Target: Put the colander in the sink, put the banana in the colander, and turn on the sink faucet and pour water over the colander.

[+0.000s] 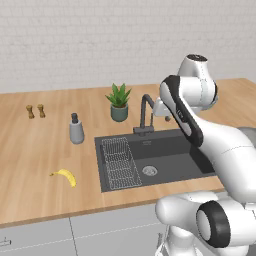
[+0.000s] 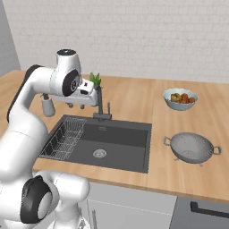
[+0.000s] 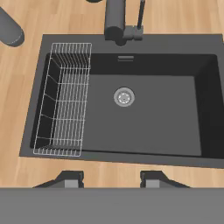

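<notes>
Dark sink, wire rack leftmost.

Sink faucet cut by top edge of hand view; spout not seen there. Soap dispenser cropped at upper left corner, pump lost. In left base view, right end of sink hidden behind arm. In right base view, faucet partly covered by the hand. Two small brown items at counter's far left too small to ID. Bowl contents blurred, not told apart.
</notes>
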{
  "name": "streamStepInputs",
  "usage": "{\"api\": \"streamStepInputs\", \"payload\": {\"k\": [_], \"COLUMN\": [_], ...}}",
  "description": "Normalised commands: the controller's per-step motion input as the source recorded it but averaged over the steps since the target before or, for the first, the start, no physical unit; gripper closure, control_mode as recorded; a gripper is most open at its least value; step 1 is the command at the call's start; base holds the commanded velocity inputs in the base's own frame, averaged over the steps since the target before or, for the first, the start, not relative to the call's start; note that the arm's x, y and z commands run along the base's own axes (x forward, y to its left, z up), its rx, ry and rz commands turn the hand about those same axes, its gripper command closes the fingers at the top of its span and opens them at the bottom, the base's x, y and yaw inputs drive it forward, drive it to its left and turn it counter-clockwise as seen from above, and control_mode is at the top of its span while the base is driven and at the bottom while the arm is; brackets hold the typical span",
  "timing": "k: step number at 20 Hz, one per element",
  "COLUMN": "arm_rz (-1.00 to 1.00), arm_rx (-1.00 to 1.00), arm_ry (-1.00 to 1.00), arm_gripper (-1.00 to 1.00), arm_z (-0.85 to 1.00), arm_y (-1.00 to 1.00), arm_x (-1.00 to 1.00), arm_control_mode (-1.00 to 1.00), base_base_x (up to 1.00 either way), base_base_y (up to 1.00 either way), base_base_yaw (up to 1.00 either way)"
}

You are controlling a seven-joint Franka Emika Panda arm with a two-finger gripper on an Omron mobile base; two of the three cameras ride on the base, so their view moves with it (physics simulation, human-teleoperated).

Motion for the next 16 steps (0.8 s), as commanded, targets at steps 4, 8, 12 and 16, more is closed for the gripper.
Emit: {"api": "streamStepInputs", "payload": {"k": [4,8,12,16], "arm_rz": [0.00,0.00,0.00,0.00], "arm_rx": [0.01,0.08,0.04,0.00], "arm_ry": [0.00,-0.03,-0.03,0.00], "arm_gripper": [-1.00,-1.00,-1.00,-1.00], "arm_z": [0.00,0.00,0.00,0.00], "arm_y": [-0.11,-0.80,-1.00,-1.00], "arm_x": [-0.16,-0.41,-0.30,-0.14], "arm_control_mode": [-1.00,-1.00,-1.00,-1.00], "base_base_x": [0.00,0.00,0.00,0.00], "base_base_y": [0.00,0.00,0.00,0.00], "base_base_yaw": [0.00,0.00,0.00,0.00]}}
